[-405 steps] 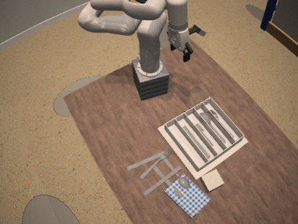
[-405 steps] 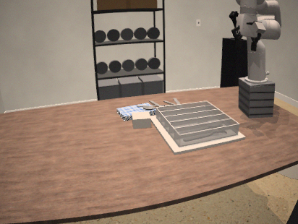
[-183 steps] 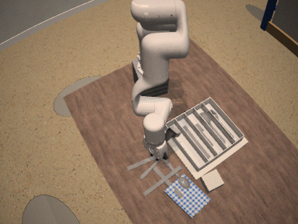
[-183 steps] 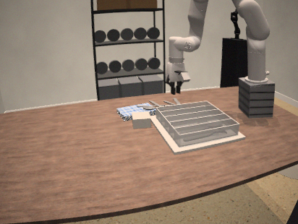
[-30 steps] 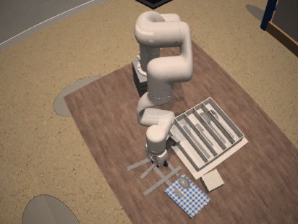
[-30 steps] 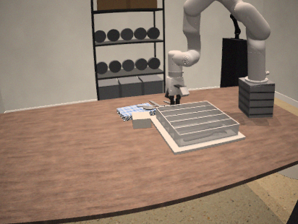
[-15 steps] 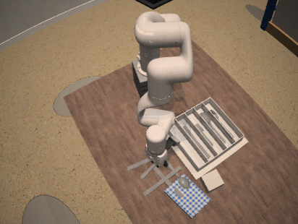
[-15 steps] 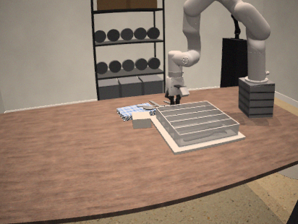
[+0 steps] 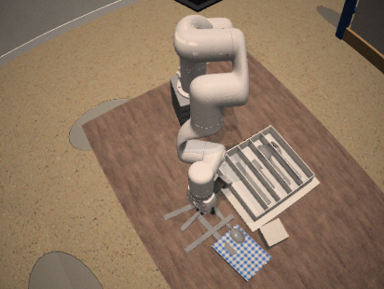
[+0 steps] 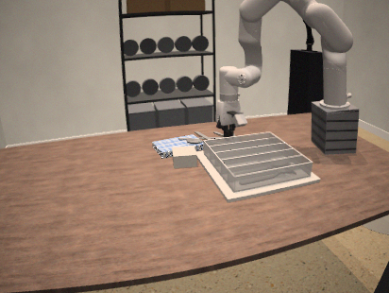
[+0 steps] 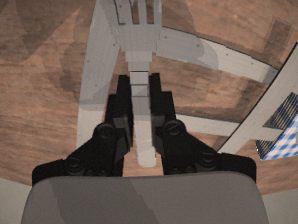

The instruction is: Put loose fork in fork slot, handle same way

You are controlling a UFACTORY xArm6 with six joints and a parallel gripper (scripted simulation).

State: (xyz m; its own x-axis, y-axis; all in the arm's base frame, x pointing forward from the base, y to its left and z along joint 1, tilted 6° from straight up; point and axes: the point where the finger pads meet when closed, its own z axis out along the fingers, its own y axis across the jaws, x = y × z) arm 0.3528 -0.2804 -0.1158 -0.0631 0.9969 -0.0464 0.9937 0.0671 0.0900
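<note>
Jaws closed on the handle of the loose fork [image 11: 139, 63], black fingers pressed against both sides of it, as seen from the wrist. Fork flat on the worktop [image 9: 140, 154], tines pointing away from the wrist camera, not in the tray [image 10: 264, 179]. Lying across a small frame of flat grey slats: one piece [image 11: 93, 76] alongside on the left, another [image 11: 220, 59] running off to the right from near the fork's neck; whether stacked or just touching, cannot tell. Arm [image 9: 210, 89] bent down from its dark base block [image 10: 334, 128], wrist vertical just off the tray's far side. Tray on a pale mat [image 9: 280, 210], split into long parallel slots; cutlery shapes in several, kind too small to tell. Blue checked cloth [image 9: 242, 254] just beyond the frame with a spoon-like piece [image 9: 238, 235] on it. Small pale box [image 9: 273, 232] between cloth and tray mat. Shelf rack [image 10: 124, 71] against the back wall, behind the worktop.
</note>
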